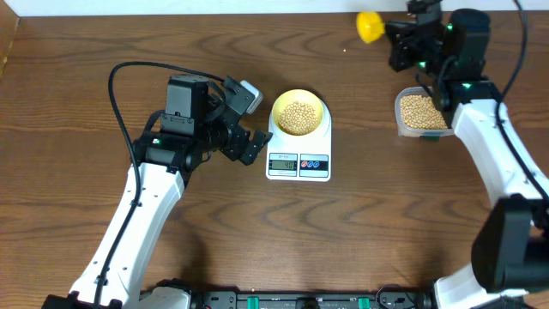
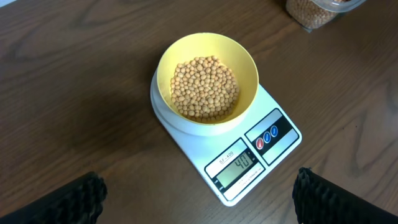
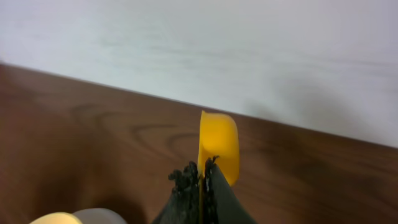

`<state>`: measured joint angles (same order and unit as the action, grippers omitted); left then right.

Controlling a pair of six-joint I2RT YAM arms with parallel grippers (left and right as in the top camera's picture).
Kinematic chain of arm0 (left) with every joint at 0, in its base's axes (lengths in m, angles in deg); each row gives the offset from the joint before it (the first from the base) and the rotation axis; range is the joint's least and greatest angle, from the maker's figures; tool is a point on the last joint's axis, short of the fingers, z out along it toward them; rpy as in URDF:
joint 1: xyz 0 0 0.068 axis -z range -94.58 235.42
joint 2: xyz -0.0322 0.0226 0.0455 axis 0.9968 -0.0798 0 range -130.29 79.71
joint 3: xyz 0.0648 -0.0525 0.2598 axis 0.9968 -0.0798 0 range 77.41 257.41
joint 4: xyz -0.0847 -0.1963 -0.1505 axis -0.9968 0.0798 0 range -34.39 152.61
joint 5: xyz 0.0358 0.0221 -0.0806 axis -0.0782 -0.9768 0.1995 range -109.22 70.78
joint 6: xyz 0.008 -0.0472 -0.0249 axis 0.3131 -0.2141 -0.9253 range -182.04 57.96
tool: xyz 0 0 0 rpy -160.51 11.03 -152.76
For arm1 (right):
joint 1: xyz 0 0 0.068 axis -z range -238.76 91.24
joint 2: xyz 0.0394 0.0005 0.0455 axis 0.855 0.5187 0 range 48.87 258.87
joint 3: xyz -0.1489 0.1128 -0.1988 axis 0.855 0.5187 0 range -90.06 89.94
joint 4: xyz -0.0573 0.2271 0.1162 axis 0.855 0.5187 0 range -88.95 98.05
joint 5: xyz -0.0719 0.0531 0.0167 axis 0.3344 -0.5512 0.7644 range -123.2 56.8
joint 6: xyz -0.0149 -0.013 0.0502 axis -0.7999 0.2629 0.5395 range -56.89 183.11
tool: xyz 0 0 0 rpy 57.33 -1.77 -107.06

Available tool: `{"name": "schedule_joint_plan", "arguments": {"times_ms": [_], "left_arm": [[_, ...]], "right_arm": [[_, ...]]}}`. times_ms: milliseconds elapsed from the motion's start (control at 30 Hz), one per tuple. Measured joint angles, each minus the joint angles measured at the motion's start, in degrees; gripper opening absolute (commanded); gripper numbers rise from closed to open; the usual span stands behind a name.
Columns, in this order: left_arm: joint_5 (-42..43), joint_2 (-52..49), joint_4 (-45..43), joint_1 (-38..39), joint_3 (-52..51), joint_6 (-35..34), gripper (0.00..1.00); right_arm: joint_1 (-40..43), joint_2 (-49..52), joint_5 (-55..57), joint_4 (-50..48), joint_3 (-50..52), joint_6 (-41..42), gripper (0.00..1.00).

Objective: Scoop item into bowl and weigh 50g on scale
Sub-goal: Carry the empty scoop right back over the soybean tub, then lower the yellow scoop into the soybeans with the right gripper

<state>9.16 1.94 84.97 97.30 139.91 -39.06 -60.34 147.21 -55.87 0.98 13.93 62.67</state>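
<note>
The pale yellow bowl (image 1: 298, 112) sits on the white scale (image 1: 298, 163) and holds tan beans (image 1: 298, 116). In the left wrist view the bowl (image 2: 207, 87), its beans (image 2: 204, 87) and the scale (image 2: 252, 165) show; the display reads about 40. My left gripper (image 1: 244, 142) is open and empty just left of the scale, its fingers (image 2: 199, 199) wide apart. My right gripper (image 1: 396, 43) is shut on the handle of a yellow scoop (image 1: 370, 27) at the far right, above the table; the scoop (image 3: 219, 146) stands on edge.
A clear plastic tub (image 1: 421, 113) full of beans stands at the right, below the right wrist. Its corner shows in the left wrist view (image 2: 317, 9). A pale wall lies behind the table's far edge (image 3: 249, 118).
</note>
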Motion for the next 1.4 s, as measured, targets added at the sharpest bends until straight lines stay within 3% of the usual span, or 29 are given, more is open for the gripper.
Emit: {"name": "schedule_joint_plan", "arguments": {"times_ms": [300, 567, 1400], "left_arm": [[0.0, -0.02, 0.0, 0.0, 0.0, 0.0, 0.97], [0.0, 0.0, 0.0, 0.0, 0.0, 0.0, 0.98], [0.02, 0.0, 0.0, 0.02, 0.0, 0.0, 0.98]], "right_arm": [[2.51, -7.91, 13.84, 11.76, 0.0, -1.68, 0.01], [5.29, -9.18, 24.57, 23.43, 0.02, -2.27, 0.01], [6.6, -9.16, 27.67, 33.18, 0.02, -2.32, 0.01]]}}
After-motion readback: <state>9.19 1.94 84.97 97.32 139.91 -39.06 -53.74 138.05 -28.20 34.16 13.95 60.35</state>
